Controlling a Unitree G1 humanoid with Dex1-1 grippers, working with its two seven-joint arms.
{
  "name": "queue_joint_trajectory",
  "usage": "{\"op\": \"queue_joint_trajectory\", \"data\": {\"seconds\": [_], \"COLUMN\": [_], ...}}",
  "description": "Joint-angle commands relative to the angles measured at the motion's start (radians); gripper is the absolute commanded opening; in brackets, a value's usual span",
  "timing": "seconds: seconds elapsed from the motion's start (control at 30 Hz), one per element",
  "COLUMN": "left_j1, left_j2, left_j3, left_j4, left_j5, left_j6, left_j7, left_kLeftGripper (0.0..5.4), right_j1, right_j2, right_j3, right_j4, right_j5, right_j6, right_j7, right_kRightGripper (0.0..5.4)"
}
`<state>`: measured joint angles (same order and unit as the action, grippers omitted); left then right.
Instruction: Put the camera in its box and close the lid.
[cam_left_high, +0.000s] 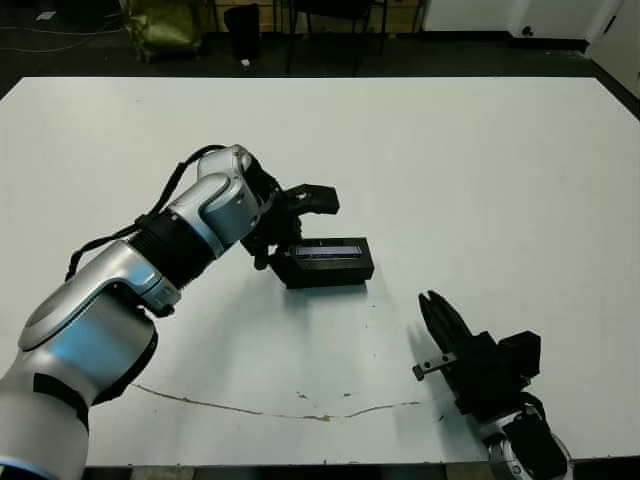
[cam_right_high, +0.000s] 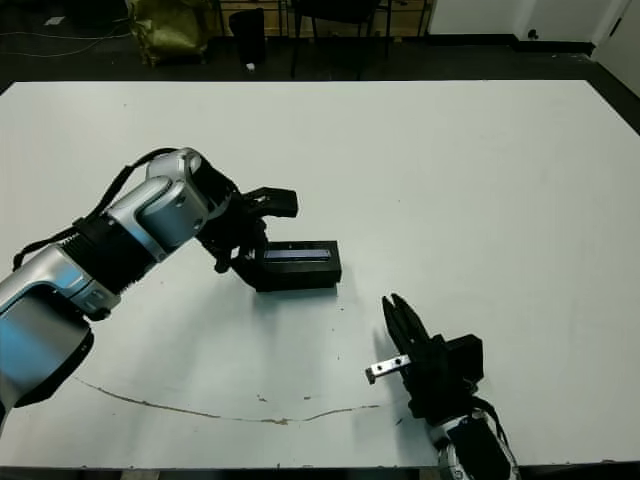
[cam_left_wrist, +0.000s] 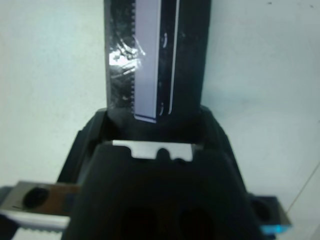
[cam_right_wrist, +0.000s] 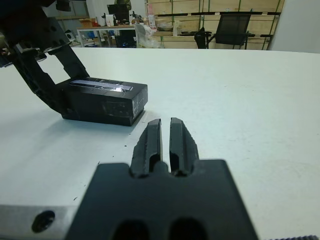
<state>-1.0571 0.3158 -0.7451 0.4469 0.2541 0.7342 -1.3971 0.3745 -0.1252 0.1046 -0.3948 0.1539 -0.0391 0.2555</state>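
The lid (cam_left_high: 328, 252), black with a greyish-lilac strip along its top, lies flat over the box left of the table's middle, forming one closed black block (cam_right_wrist: 105, 102). I cannot tell the box's wall from the lid's. The camera is hidden. My left gripper (cam_left_high: 295, 228) is closed on the block's left end. One finger (cam_left_high: 318, 197) rests against the block's far long side, the other (cam_left_high: 264, 258) against its near long side. In the left wrist view the lid (cam_left_wrist: 150, 55) runs straight out from the palm. My right gripper (cam_left_high: 435, 315) is shut and holds nothing, near the front edge, to the right of the block.
A thin brown scratch (cam_left_high: 280, 408) runs along the table near its front edge. Chairs (cam_left_high: 330, 20) and a yellowish bag (cam_left_high: 160, 25) stand on the dark floor beyond the far edge. White tabletop stretches to the right and behind the block.
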Motion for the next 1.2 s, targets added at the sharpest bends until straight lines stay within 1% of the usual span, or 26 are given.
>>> {"op": "queue_joint_trajectory", "data": {"seconds": [0.03,0.13,0.23,0.3,0.47,0.6,0.67,0.77,0.87,0.97,1.03,1.2], "left_j1": [0.036,0.040,0.045,0.049,0.062,0.067,0.072,0.074,0.082,0.100,0.108,0.141], "left_j2": [0.010,0.011,0.013,0.010,0.015,0.018,0.016,0.007,0.026,0.056,0.069,0.107], "left_j3": [-0.026,-0.034,-0.036,-0.034,-0.029,-0.038,-0.038,-0.030,-0.054,-0.073,-0.079,-0.079], "left_j4": [-0.003,-0.003,-0.004,-0.003,-0.011,-0.013,-0.020,-0.028,-0.047,-0.077,-0.083,-0.133], "left_j5": [0.020,0.024,0.022,0.021,0.012,0.019,0.022,0.017,0.034,0.063,0.077,0.129], "left_j6": [0.025,0.029,0.014,0.025,0.000,-0.009,0.003,0.061,-0.017,-0.136,-0.199,-0.322], "left_j7": [0.018,0.026,0.025,0.031,0.024,0.024,0.033,0.044,0.046,0.062,0.067,0.114], "left_kLeftGripper": [2.26,2.26,2.26,2.26,2.26,2.26,2.26,2.26,2.88,3.62,4.10,5.26], "right_j1": [0.022,0.024,0.031,0.032,0.034,0.036,0.038,0.038,0.039,0.039,0.043,0.044], "right_j2": [0.001,0.001,-0.001,0.000,-0.001,-0.003,-0.002,-0.005,-0.007,-0.008,-0.007,-0.003], "right_j3": [0.000,0.001,0.004,0.004,0.003,0.004,0.005,0.005,0.005,0.004,0.005,0.008], "right_j4": [-0.001,0.002,-0.021,-0.020,-0.014,-0.016,-0.016,-0.012,-0.015,-0.014,-0.022,-0.018], "right_j5": [0.000,-0.003,-0.002,0.000,0.013,0.004,-0.005,-0.003,-0.006,-0.007,-0.008,-0.008], "right_j6": [0.022,0.018,0.043,0.041,0.034,0.033,0.031,0.028,0.035,0.033,0.046,0.041], "right_j7": [-0.011,-0.012,-0.018,-0.018,-0.007,-0.011,-0.017,-0.011,-0.012,-0.010,-0.016,-0.016], "right_kRightGripper": [0.00,0.00,0.00,0.00,0.00,0.00,0.00,0.00,0.00,0.00,0.00,0.00]}}
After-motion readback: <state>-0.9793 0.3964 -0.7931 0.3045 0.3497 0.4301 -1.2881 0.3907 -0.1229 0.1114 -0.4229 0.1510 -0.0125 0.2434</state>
